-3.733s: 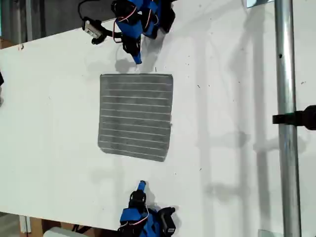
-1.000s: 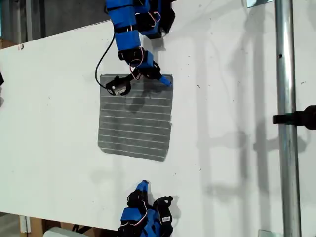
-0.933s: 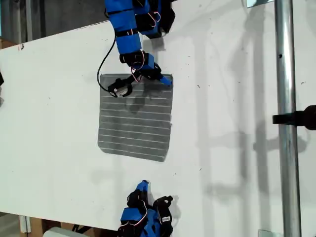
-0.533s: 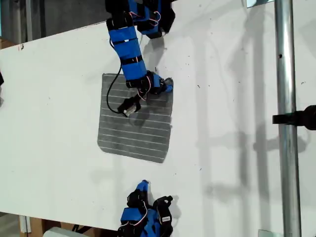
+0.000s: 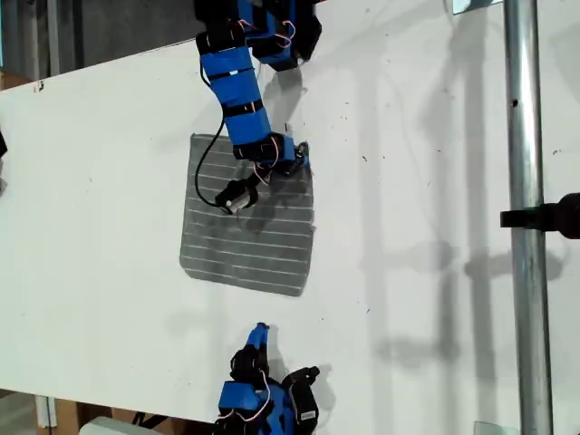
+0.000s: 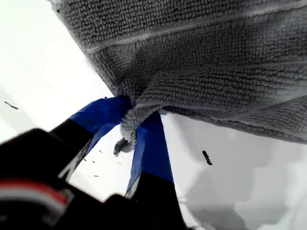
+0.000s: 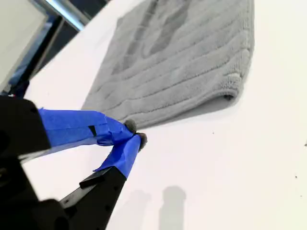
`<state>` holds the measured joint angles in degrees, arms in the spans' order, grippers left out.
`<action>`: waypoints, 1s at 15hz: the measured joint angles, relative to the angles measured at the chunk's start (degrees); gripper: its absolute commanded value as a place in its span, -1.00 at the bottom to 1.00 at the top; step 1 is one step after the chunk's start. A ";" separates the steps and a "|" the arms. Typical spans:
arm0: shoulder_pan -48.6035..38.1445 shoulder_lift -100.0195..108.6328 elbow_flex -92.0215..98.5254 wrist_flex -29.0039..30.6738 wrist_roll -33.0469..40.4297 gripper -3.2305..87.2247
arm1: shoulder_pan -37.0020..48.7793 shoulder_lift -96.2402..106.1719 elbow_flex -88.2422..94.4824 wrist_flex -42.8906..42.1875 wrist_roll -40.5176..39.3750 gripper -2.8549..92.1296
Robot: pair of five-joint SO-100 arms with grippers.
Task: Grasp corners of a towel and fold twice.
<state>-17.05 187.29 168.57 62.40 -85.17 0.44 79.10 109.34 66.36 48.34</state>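
Note:
The grey striped towel (image 5: 246, 237) lies flat on the white table (image 5: 426, 272), in the middle of the exterior view. Its far corner (image 5: 303, 165) on the exterior view's right is pinched and lifted slightly by my first gripper (image 5: 299, 163). In the first wrist view the blue fingers (image 6: 149, 143) are shut on that corner tip (image 6: 127, 130), and the towel (image 6: 201, 57) hangs from it. My second gripper (image 5: 260, 330) is at the near table edge, apart from the towel. Its blue jaws (image 7: 132, 135) are shut and hold nothing, and the towel (image 7: 182, 62) lies beyond them with one near corner (image 7: 233, 91) showing.
A metal pole (image 5: 524, 272) with a black clamp (image 5: 555, 216) runs down the exterior view's right side. A black cable (image 5: 201, 172) and a small camera (image 5: 236, 194) hang from the first arm over the towel. The table edges run along the exterior view's top left and bottom left.
My first gripper reached out over the towel, shut on the far corner, and has pulled it slightly inward. My second gripper has crept a little toward the towel.

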 measured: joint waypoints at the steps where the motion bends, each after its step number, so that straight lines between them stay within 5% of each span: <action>1: 0.44 -12.30 -8.17 -2.11 2.81 -0.99 | 0.00 0.00 0.00 -0.26 0.00 -0.94; 5: 4.75 -66.80 -45.00 -2.99 24.43 -0.99 | 0.09 0.09 0.09 -0.44 -0.18 -0.94; 7: 6.68 -86.31 -59.06 0.18 31.46 -0.23 | 0.09 0.09 0.09 -0.44 -0.18 -0.94; 9: 8.88 -98.53 -65.92 2.81 36.12 -0.17 | 0.18 0.09 0.18 -0.44 0.00 -0.94; 10: 10.20 -104.15 -70.14 5.19 39.46 -0.21 | 0.18 0.35 0.35 -0.62 -0.09 -0.94; 12: 12.22 -114.96 -76.03 9.32 41.48 -0.98 | 0.18 0.35 0.53 -0.79 -0.18 -0.94; 15: 10.99 -116.46 -79.54 12.13 39.20 -0.99 | 0.62 0.44 0.62 -0.88 -0.18 -0.94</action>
<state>-6.06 70.84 89.03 74.53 -45.97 1.05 79.54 109.95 65.48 48.16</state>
